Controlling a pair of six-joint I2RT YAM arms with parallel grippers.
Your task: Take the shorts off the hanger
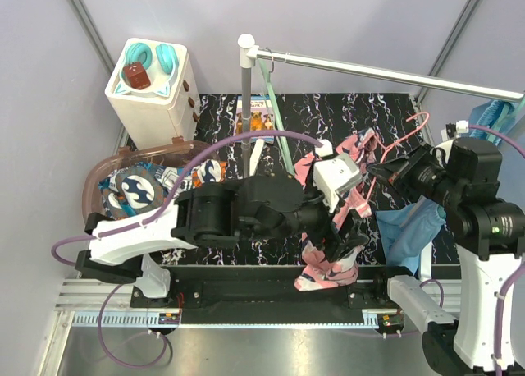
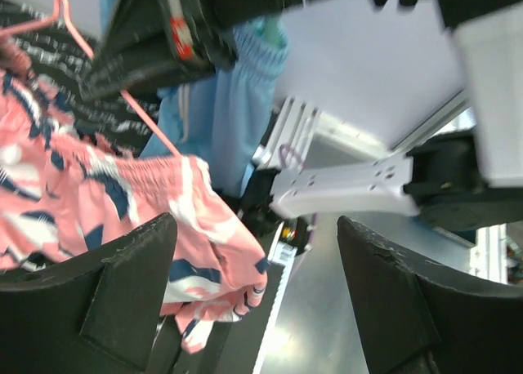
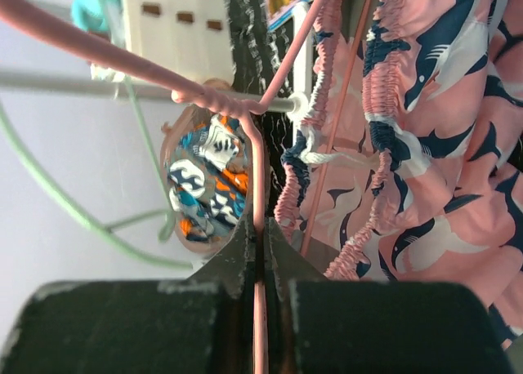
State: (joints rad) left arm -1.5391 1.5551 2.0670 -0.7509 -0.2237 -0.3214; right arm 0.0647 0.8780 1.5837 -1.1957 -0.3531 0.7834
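At left, the basket [image 1: 97, 175] holds the patterned shorts [image 1: 135, 189]; right tool [image 3: 260, 235] clamps the pink hanger [image 3: 253, 158], left tool [image 2: 255, 227] gapes apart.

The left arm [image 1: 221, 216] reaches from lower left to centre, left gripper [image 2: 255, 227] spread wide. The right arm [image 1: 480, 204] bends in from the right edge, right gripper [image 3: 260, 231] pinched onto the hanger wire [image 3: 255, 178].

I read the pink shorts [image 1: 328, 265] at 5 o'clock as pink with navy-and-white prints. The light blue shorts [image 1: 410, 228] at 4 o'clock are plain. The patterned shorts [image 1: 135, 191] at 9 o'clock are orange, blue and white. Hanger [image 3: 122, 60]: pink. Bench [image 1: 328, 113]: black, white marbling.
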